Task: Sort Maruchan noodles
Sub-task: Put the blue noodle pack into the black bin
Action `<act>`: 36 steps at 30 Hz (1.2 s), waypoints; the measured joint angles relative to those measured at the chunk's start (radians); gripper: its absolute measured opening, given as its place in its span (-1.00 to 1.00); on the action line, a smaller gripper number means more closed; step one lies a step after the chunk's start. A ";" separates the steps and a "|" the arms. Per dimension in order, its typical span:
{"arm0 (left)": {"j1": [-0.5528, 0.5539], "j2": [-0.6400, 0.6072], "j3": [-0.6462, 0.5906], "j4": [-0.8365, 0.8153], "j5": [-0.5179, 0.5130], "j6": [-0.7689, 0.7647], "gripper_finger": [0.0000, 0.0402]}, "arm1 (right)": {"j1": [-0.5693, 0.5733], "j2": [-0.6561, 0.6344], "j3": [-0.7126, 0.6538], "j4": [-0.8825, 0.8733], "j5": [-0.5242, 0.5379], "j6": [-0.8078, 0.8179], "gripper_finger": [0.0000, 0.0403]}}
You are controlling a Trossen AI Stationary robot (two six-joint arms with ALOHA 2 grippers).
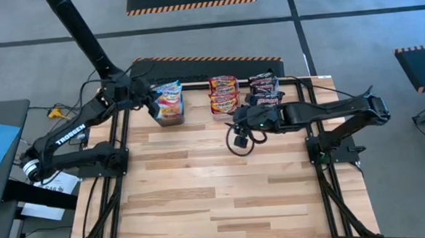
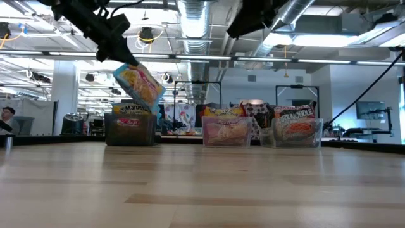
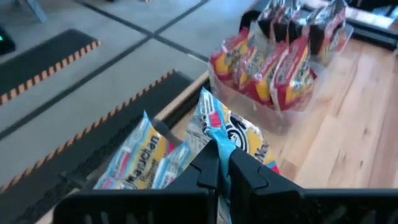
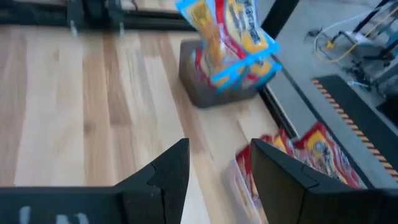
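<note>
You have the wooden table [image 1: 223,184] with three bins along its far edge. Your right gripper [image 1: 236,126] hangs unclenched and empty in front of the middle bin [image 1: 224,104] of red/orange packets. Your left gripper [image 1: 152,104] is clenched on a light blue/yellow packet [image 2: 140,84], held tilted above the dark bin [image 2: 130,128].
</note>
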 joint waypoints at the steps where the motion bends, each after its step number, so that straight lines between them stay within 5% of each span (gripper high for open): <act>1: 0.002 0.001 -0.003 -0.007 0.001 0.001 -1.00 | -0.004 0.009 0.000 0.006 0.000 0.000 -0.05; 17: 0.001 0.034 -0.066 -0.044 -0.060 0.019 -1.00 | -0.006 0.065 0.001 0.017 -0.001 0.025 -0.05; 23: 0.001 0.035 -0.067 -0.091 -0.170 -0.008 -1.00 | -0.011 0.064 0.001 0.020 -0.001 0.028 -0.05; 36: 0.001 0.040 -0.067 -0.117 -0.107 -0.009 -0.92 | -0.011 0.064 0.001 0.021 -0.001 0.081 -0.05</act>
